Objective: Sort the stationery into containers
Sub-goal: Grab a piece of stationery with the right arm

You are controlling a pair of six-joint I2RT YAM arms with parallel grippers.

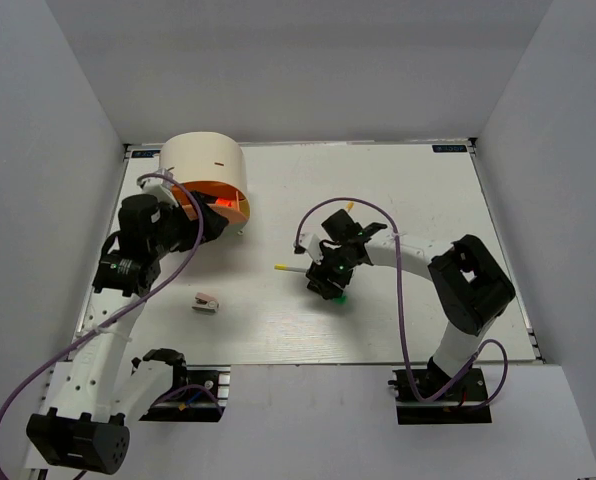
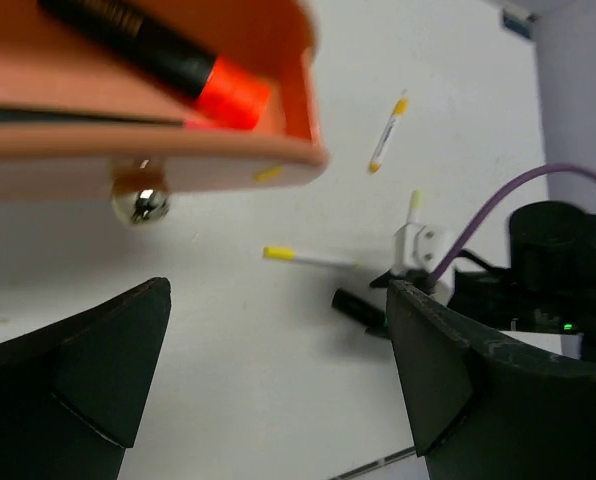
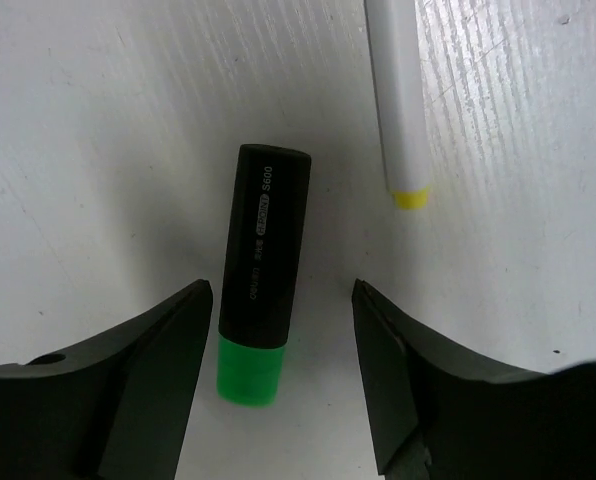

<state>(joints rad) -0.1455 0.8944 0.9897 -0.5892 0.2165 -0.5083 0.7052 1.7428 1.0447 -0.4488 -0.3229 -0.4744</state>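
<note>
Here, right gripper [image 3: 278, 300] spread astride green-ended marker [image 3: 263, 250], pen [image 3: 398, 100] beside; left gripper [image 2: 278, 290] spread by orange drawer [image 2: 178, 165].

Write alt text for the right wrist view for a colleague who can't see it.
The right gripper, jaws open, straddles a black marker with a green end lying on the white table, not closed on it. A white pen with a yellow tip lies just beyond, to the upper right.

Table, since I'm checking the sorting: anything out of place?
Nothing spilled or damaged. A small grey-and-pink piece lies alone on the table, apart from the white-and-yellow pens and the green-ended marker, and the orange drawer stands open.
</note>
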